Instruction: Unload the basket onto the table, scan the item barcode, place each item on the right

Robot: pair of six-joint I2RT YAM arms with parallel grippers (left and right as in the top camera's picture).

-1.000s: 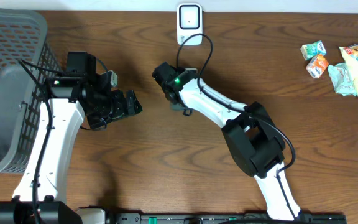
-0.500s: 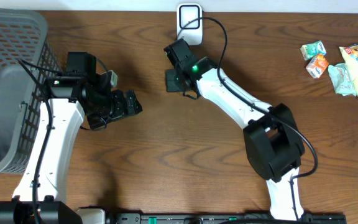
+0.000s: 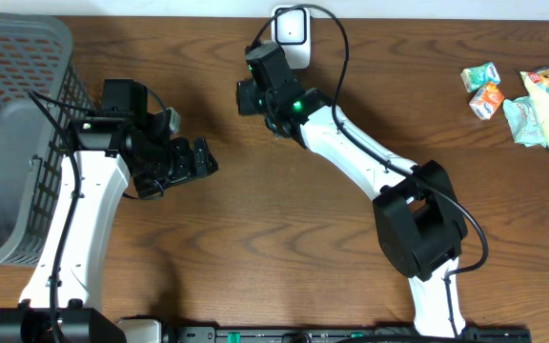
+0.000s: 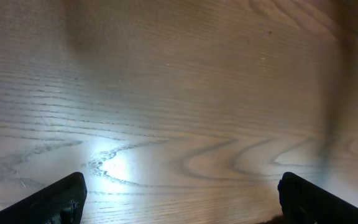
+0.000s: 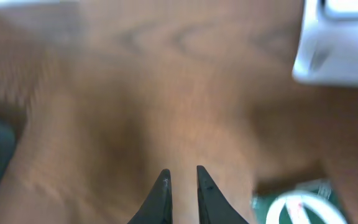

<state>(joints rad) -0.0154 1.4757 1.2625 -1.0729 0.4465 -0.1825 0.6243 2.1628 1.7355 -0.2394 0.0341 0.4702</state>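
Note:
The white scanner (image 3: 291,29) stands at the table's back edge and shows blurred at the top right of the right wrist view (image 5: 340,43). My right gripper (image 3: 247,95) hovers just left of it. Its jaws (image 5: 182,180) stand a narrow gap apart, with only wood between them. A green item with a white ring (image 5: 297,202) shows at the lower right of that view, beside the fingers and not between them. In the overhead view I cannot pick this item out under the gripper. My left gripper (image 3: 193,160) hangs wide open over bare wood (image 4: 182,202), holding nothing.
A grey mesh basket (image 3: 17,124) fills the left side of the table. Several snack packets (image 3: 522,95) lie at the far right. My right arm's own black cable (image 3: 336,43) loops over it.
My right arm has swung from the table's middle up and left, to just beside the scanner. Its jaws have parted a little. The left arm has not moved.

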